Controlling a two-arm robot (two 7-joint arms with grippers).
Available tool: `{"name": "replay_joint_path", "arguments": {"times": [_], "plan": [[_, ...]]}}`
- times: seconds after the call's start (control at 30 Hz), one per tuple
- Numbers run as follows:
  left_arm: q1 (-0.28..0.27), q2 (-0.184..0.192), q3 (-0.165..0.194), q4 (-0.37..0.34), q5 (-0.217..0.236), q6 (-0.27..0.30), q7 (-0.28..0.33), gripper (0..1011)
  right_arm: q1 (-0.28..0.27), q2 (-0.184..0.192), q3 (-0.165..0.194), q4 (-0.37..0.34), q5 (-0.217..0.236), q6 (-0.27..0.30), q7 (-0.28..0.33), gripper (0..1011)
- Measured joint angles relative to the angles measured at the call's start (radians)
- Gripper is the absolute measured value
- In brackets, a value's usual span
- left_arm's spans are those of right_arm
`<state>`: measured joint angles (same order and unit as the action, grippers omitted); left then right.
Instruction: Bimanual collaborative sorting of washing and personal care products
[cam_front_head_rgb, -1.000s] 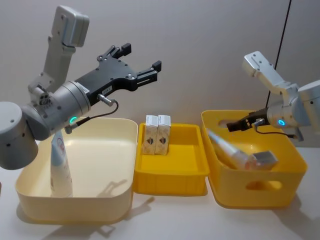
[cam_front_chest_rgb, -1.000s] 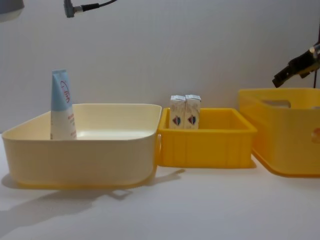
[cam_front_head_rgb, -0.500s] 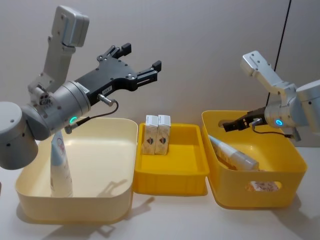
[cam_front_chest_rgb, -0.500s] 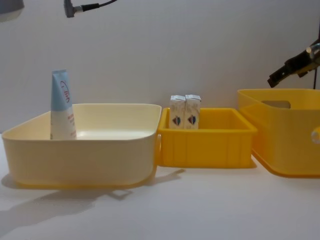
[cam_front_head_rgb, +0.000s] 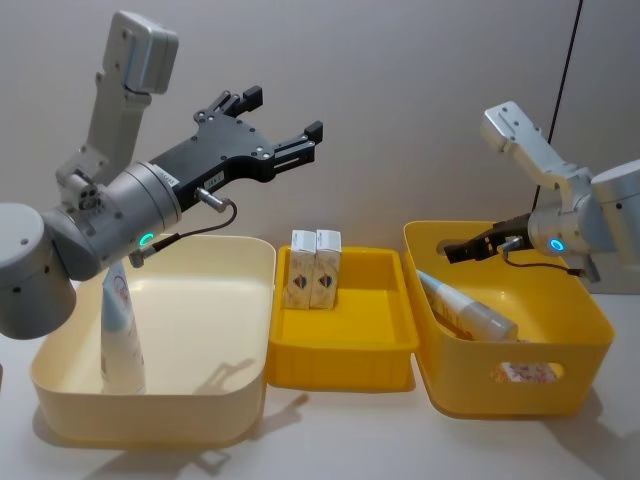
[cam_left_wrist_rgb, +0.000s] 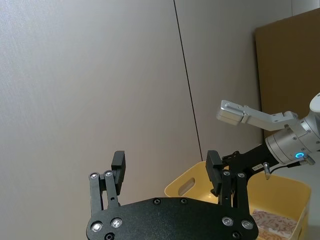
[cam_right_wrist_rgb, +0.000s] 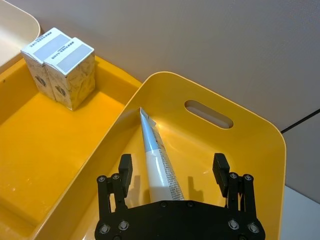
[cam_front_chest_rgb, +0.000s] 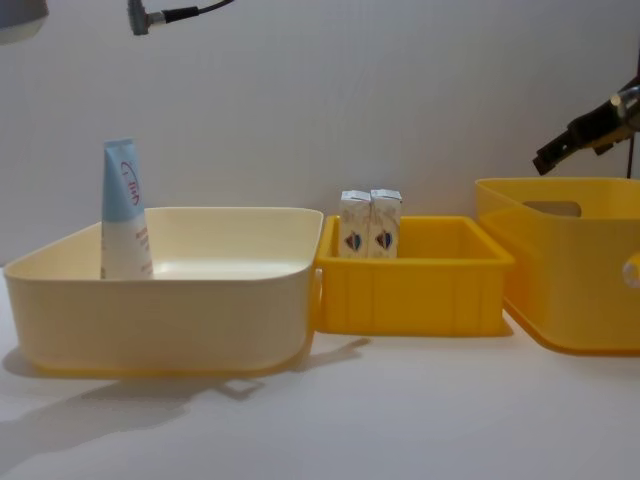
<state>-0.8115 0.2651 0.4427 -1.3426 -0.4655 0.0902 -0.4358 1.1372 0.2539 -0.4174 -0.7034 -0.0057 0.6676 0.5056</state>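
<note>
Since the earlier frame the right tool (cam_front_head_rgb: 452, 250) is shifted slightly; fingers wide apart, empty, above the tube (cam_right_wrist_rgb: 157, 165) lying in the deep yellow bin (cam_front_head_rgb: 590, 310). Left tool (cam_front_head_rgb: 285, 115) raised, spread, empty.

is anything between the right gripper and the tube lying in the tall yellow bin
Nothing visible. The right gripper hangs open above the tall yellow bin, and the tube lies slanted on the bin floor directly beneath, between the fingers, uncovered.
</note>
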Motion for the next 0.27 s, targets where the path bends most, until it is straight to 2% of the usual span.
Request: {"name": "replay_joint_path", "arguments": {"times": [0.27], "plan": [[0.0,0.0,0.0,0.0,0.0,0.0,0.0,1002,0.0,-0.001,0.0,0.001,0.0,-0.001,0.0,1001]]}}
